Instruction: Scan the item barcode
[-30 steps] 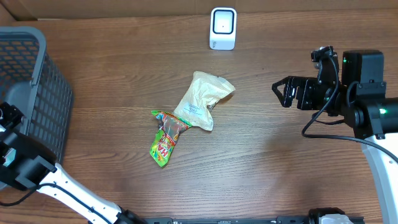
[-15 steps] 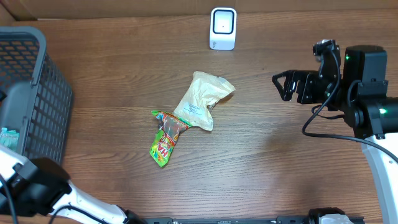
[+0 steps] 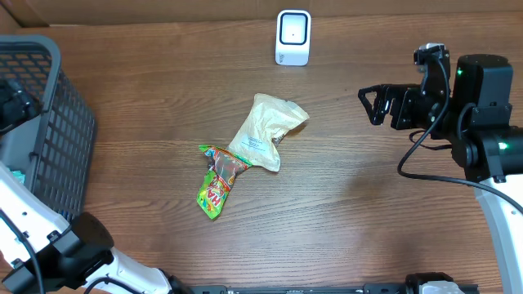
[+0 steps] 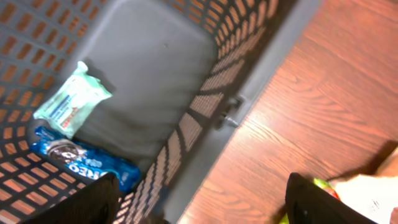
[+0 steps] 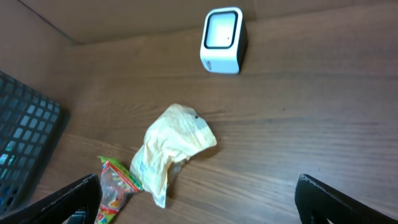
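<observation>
Lying mid-table: a cream pouch [image 3: 265, 131] with a small printed label. Its lower end overlaps the top of a green-and-red candy bag [image 3: 216, 181]. No gripper touches either one.
Scanner: a white box [image 3: 293, 37] at the far edge of the table [image 3: 368, 220], well apart from both packets.
Basket: a grey mesh basket [image 3: 57, 139] at the table's left end. A pale green packet [image 4: 71, 106] and a blue cookie pack [image 4: 81, 163] lie close together on its floor.
Left gripper: it hangs over the basket [image 4: 199, 205] with its fingers spread wide and nothing between them.
Right gripper: it hovers at the table's right side [image 3: 368, 104] and points left toward the pouch, well apart from it. Its fingers are fully spread and empty.
Barcode: too small to make out on either packet.
</observation>
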`<state>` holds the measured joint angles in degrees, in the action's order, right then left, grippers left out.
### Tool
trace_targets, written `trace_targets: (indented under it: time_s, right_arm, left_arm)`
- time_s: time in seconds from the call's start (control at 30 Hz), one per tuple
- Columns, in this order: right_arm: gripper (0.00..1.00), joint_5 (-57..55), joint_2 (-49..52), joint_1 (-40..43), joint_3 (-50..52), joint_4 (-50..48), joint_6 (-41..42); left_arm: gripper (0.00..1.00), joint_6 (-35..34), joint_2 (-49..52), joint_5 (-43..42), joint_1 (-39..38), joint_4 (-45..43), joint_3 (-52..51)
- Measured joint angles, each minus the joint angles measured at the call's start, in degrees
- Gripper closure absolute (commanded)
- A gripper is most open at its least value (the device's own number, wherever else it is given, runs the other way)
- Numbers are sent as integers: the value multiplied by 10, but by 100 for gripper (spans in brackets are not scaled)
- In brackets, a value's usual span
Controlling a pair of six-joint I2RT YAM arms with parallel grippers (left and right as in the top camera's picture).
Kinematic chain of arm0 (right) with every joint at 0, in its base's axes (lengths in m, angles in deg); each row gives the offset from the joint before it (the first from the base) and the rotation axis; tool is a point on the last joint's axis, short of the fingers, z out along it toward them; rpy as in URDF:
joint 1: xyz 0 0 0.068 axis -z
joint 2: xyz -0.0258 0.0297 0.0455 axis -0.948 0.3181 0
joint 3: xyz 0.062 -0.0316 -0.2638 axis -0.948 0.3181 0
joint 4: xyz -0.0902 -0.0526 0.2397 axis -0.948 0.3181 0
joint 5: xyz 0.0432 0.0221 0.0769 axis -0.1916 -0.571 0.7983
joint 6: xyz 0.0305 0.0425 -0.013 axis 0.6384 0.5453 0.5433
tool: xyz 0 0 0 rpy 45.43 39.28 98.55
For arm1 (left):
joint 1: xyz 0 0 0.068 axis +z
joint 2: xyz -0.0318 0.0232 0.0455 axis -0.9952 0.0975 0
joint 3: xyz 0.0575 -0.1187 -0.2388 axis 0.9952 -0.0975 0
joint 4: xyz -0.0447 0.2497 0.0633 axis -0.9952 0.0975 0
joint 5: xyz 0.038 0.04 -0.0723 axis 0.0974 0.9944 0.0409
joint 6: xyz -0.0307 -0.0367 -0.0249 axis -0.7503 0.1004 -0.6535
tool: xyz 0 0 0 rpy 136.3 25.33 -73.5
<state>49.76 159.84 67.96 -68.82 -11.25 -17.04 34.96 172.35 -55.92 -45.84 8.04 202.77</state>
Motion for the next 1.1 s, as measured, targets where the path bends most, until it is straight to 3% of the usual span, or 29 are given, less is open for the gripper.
trace_targets:
  time_s: [0.73,1.1]
  right_arm:
    - [0,0,0,0,0,-9,0]
    - [0,0,0,0,0,-2,0]
  left_arm:
    - [22,1,0,-10,-11,2,0]
    - [21,91,12,-12,-11,-10,0]
